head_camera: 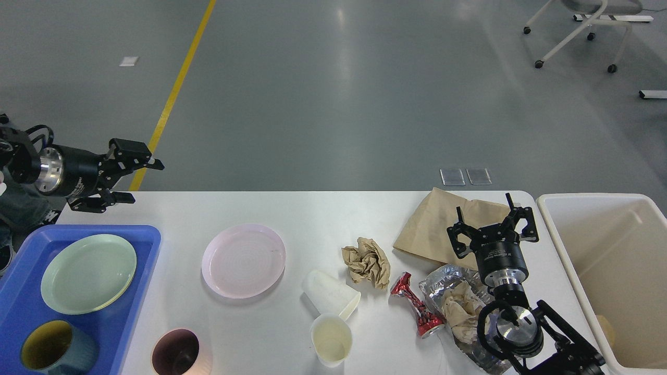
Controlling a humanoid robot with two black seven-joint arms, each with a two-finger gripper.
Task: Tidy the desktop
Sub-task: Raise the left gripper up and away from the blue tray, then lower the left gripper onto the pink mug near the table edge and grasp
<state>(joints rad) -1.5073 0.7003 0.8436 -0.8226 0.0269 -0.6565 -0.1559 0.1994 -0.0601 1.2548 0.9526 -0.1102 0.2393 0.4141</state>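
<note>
Desktop counter [292, 208] fills lower frame, cluttered. Left gripper [136, 179], upper left, jaws open, empty. Right gripper [492, 223], jaws open above brown bag [435, 224]. Risk: descending right arm may snag foil wrapper [448, 284].

Head view. The left arm entered from the left edge and lay nearly level, its silver wrist ring behind the black gripper body. The left gripper [136, 179] pointed right, its two fingers spread apart with nothing between them. The right arm rose from the lower right corner, its looped cable and silver joint below an upright black wrist. The right gripper [493, 219] pointed away from the camera, both fingers [460, 233] parted wide and empty.
</note>
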